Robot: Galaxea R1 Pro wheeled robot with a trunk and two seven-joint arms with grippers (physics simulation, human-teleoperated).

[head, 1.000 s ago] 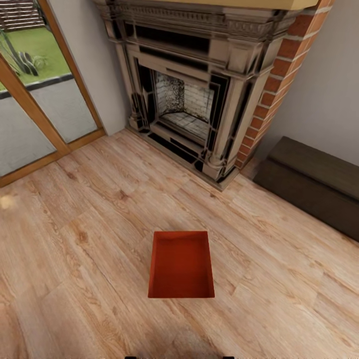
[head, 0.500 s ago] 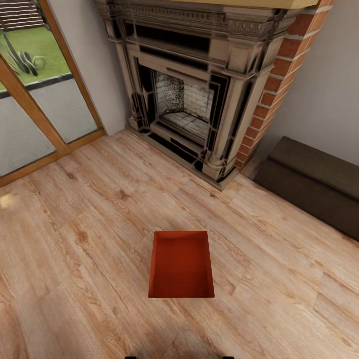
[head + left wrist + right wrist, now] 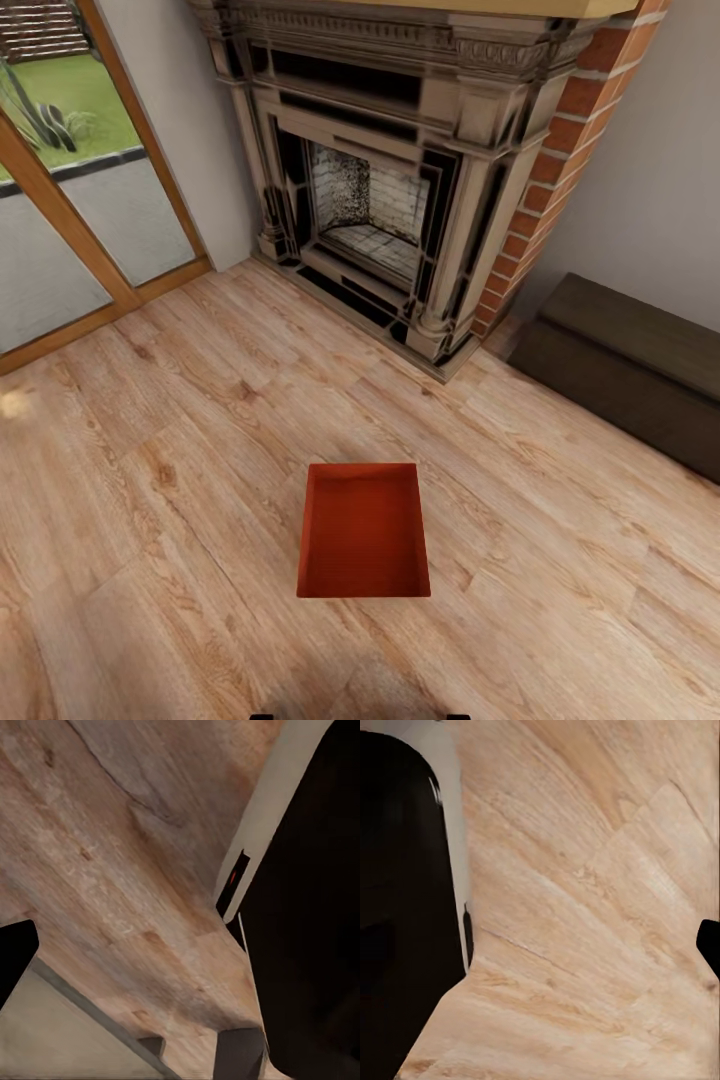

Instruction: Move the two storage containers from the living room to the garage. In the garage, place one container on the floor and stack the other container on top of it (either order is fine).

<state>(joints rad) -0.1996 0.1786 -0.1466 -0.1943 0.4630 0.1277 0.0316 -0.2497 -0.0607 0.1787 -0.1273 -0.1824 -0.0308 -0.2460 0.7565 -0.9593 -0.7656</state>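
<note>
We stand in the living room, facing the brick fireplace (image 3: 400,190), the largest thing before us, one of it. To its side runs one long low dark cabinet (image 3: 625,370) against the wall, and on the other side one wood-framed glass door (image 3: 80,200) gives onto grass outside. The light wood-plank floor (image 3: 150,480) spreads under everything.

One storage container (image 3: 363,530) shows, an orange-red open-top bin sitting upright on the planks straight ahead of us, near the bottom of the head view and well apart from the fireplace and the cabinet. It looks empty. The task names two containers; we count a single one here.

We judge the step in hand to be the approach and pickup of this bin. To do it well, we should keep the bin centred ahead of us, lower the trunk, and bring one arm to each long side so the walls are pressed evenly (a one-sided pinch on a thin wall risks tilting it). Square alignment with the bin's sides matters before we reach.

The wrist views look down on planks and dark parts of the robot's body. We cannot tell whether the left pincer or the right pincer is spread or pressed together.
</note>
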